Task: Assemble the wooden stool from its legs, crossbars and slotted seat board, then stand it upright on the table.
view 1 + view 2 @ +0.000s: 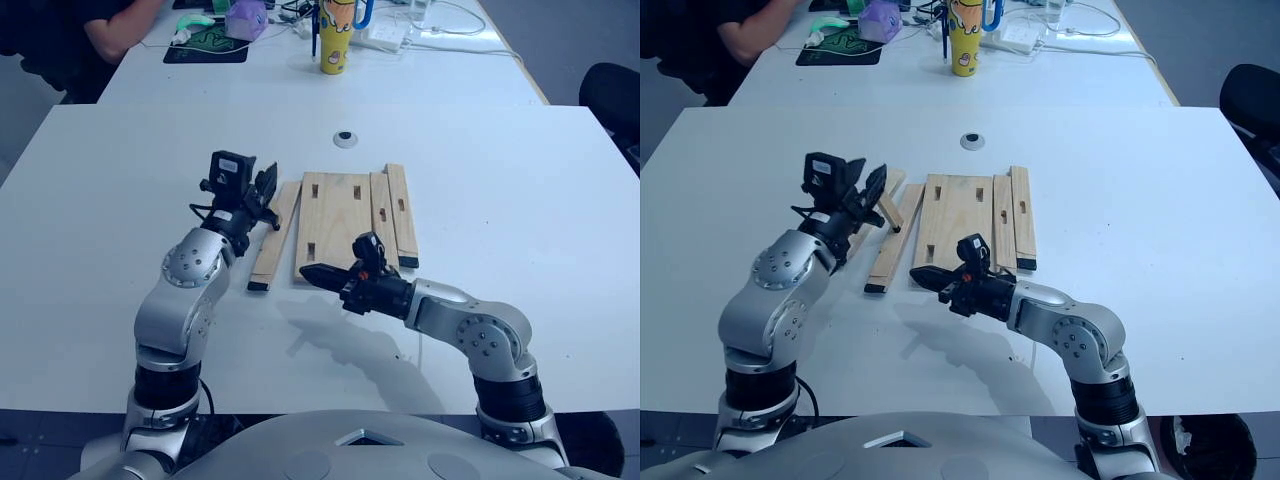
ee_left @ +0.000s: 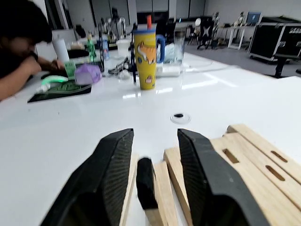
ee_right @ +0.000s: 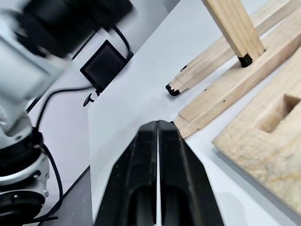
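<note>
Left gripper (image 2: pixel 155 137) is open around a leg (image 3: pixel 235 26) that's tilted with its black tip on the flat leg (image 1: pixel 270 250) along the seat board's (image 1: pixel 335 215) left edge, right gripper (image 3: pixel 156 126) is pinched shut on nothing at the board's near edge, and wide white table (image 1: pixel 520 190) runs out both sides.

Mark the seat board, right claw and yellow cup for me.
seat board (image 1: pixel 328 222), left eye view, bare wood between its slots
right claw (image 1: pixel 306 271), left eye view, tips of its shut fingers
yellow cup (image 1: pixel 335 45), left eye view, middle of its body
</note>
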`<state>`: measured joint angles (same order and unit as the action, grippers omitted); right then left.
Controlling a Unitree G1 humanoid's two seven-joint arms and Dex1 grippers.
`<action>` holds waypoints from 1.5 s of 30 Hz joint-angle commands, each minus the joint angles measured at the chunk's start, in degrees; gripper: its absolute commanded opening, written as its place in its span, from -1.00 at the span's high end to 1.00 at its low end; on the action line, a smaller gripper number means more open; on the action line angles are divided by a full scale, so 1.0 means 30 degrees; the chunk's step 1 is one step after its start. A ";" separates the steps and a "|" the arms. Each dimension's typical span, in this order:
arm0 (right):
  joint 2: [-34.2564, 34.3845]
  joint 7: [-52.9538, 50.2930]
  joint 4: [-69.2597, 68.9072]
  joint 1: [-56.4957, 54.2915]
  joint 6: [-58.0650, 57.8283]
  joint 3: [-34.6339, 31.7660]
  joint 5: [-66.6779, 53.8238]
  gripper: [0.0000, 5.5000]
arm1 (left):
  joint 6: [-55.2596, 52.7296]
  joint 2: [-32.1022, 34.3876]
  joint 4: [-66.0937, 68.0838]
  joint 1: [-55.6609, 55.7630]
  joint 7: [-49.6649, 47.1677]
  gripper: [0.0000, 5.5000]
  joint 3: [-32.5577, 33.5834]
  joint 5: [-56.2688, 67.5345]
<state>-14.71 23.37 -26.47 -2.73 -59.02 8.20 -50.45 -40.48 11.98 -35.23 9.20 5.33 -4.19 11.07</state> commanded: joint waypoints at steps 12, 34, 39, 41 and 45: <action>-0.0011 0.1103 0.1733 -0.1049 0.1311 0.1067 0.1707 1.00 | 0.2366 -0.1153 0.8778 0.6155 0.2171 0.85 0.3907 0.3694; 0.0139 0.1893 0.2443 -0.1795 0.1599 0.1897 0.3123 1.00 | 0.3198 -0.1626 1.1988 0.3896 0.2361 0.99 0.1247 0.1468; -0.0171 0.2053 0.2391 -0.1970 0.1595 0.2105 0.3414 1.00 | 0.3913 -0.1783 1.1401 0.4047 0.2099 0.99 0.1152 0.1139; -0.0195 0.2088 0.2425 -0.1978 0.1615 0.2097 0.3449 1.00 | 0.4185 -0.1760 1.1075 0.4447 0.2042 0.99 0.1202 0.1066; -0.0208 0.2169 0.2512 -0.1958 0.1681 0.2143 0.3536 1.00 | 0.5410 -0.1764 0.9835 0.4973 0.1625 0.99 0.1764 0.1008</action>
<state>-14.93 29.51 -19.11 -7.99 -53.91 14.43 -40.70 -25.65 6.98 -3.87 24.15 11.24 0.24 14.98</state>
